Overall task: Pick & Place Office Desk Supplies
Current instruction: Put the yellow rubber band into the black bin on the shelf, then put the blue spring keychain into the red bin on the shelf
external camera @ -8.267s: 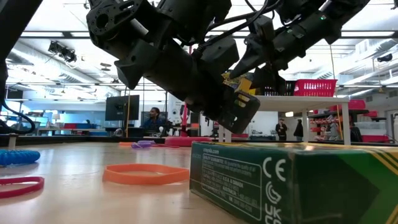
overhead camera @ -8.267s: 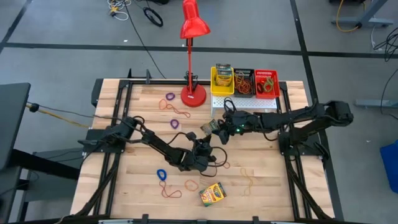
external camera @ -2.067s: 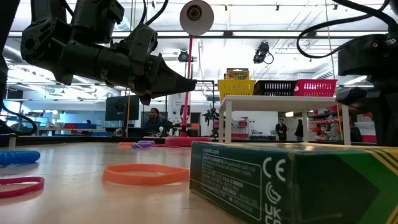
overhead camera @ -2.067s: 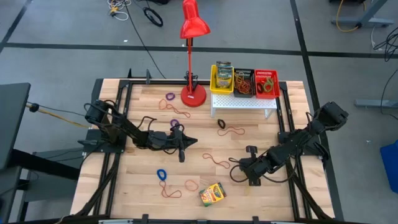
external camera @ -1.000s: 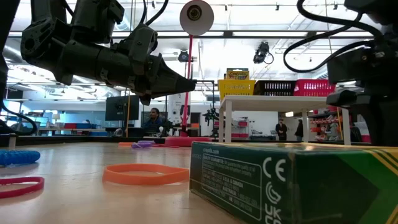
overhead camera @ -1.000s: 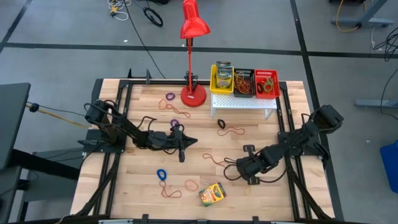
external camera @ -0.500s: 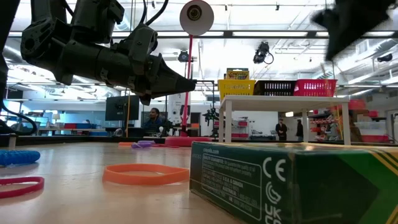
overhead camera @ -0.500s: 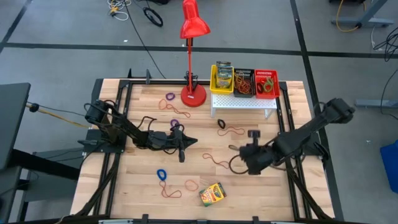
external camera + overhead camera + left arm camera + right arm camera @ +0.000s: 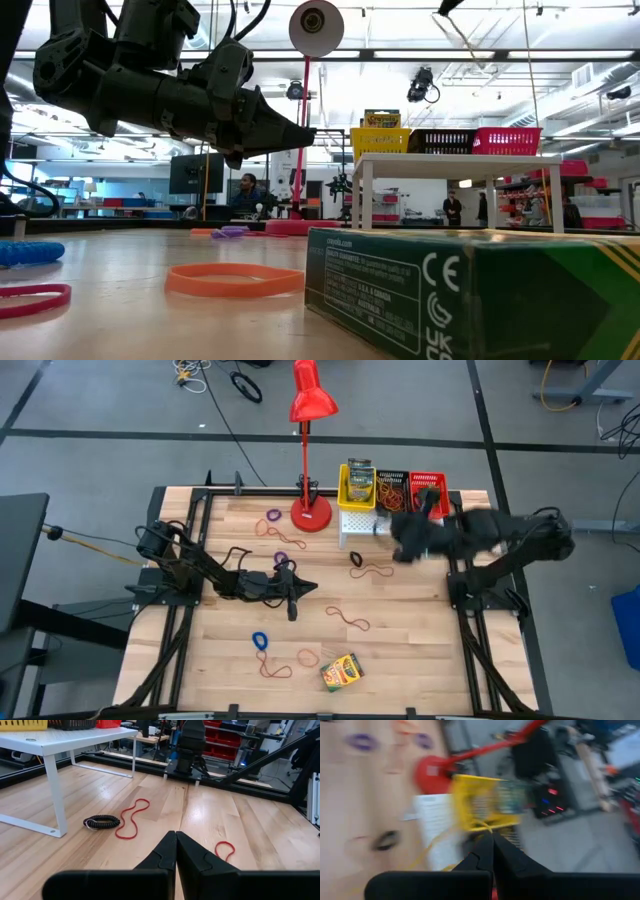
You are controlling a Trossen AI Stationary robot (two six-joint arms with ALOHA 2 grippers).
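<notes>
Right hand carrying a yellow band up by the bins

Tabletop (image 9: 430,640) is holding scattered rubber bands (image 9: 351,619) and a crayon box (image 9: 342,672); left hand (image 9: 293,603) is hovering mid-table, pressed together; right hand (image 9: 492,836) is pinching a yellow rubber band (image 9: 481,825) above the white stand (image 9: 362,526).

The wooden table (image 9: 420,630) stands on a grey floor (image 9: 120,400) crossed by dark lines, with cables (image 9: 243,382) lying at the far side. Beyond the table edge the low view opens onto a bright hall: ceiling light strips (image 9: 420,60), a dark monitor (image 9: 196,172), shelving at the far right, and several people (image 9: 245,190) standing or sitting (small and distant).
</notes>
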